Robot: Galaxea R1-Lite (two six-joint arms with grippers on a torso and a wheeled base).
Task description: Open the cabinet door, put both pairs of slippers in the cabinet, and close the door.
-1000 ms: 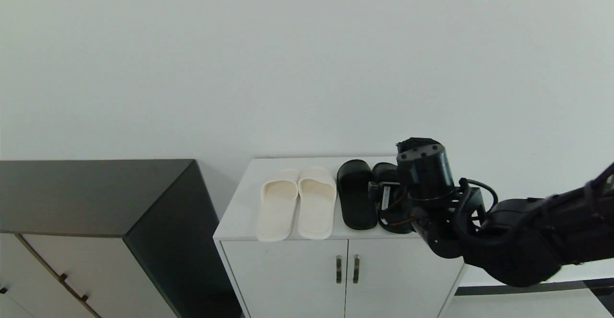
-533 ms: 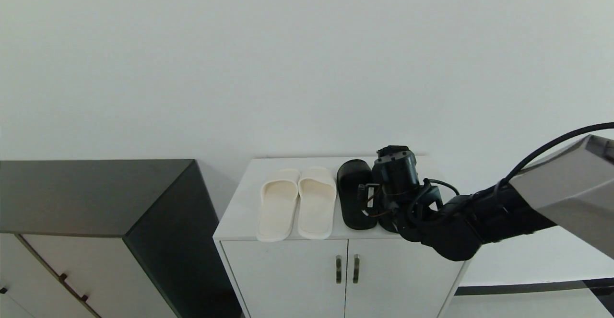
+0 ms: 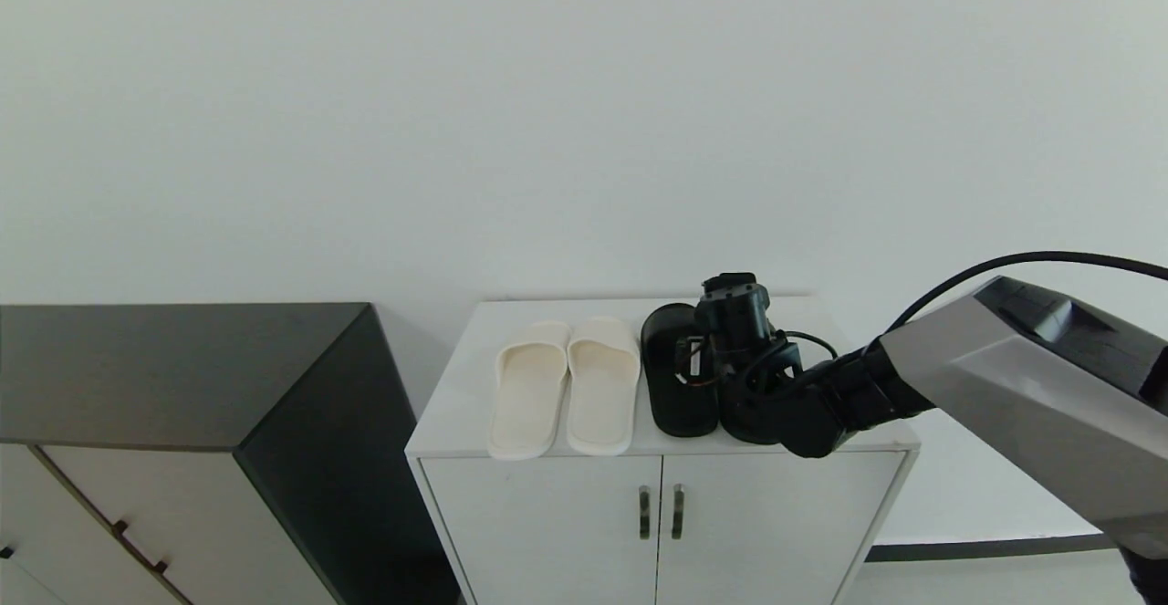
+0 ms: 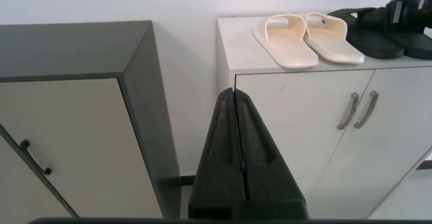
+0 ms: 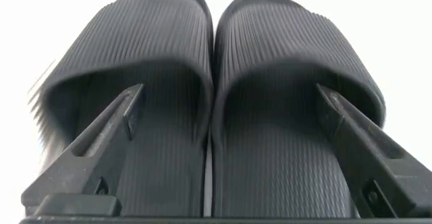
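A: A bare white wall (image 3: 584, 130) backs the low white two-door cabinet (image 3: 438, 436). On its top we find the pair of black ribbed rubber slippers (image 5: 283, 69), side by side and touching, toward the right end.

B: And the claw?

A: Our right gripper (image 5: 229, 92) sits at their heel end, spread wide with nothing held. One finger (image 5: 111, 133) is over each footbed, with the tips just at the strap mouths. The slippers' long axis runs from the front edge to the wall, toes to the wall, and we are lined up along it.

B: So they lie straight ahead of the claw. We judge a short push forward, then a squeeze on the two inner strap walls.

A: Agreed, and the right arm is by far the nearer. Our left gripper (image 4: 235, 96) hangs low, pressed closed on nothing, well apart to the left.

B: Beyond the black pair?

A: The pair of cream moulded slippers (image 3: 566, 386) lies just beside them, parallel. Both doors are closed, their metal handles (image 3: 644, 512) meeting at the centre. A dark grey cabinet (image 3: 182, 368) stands to the left.
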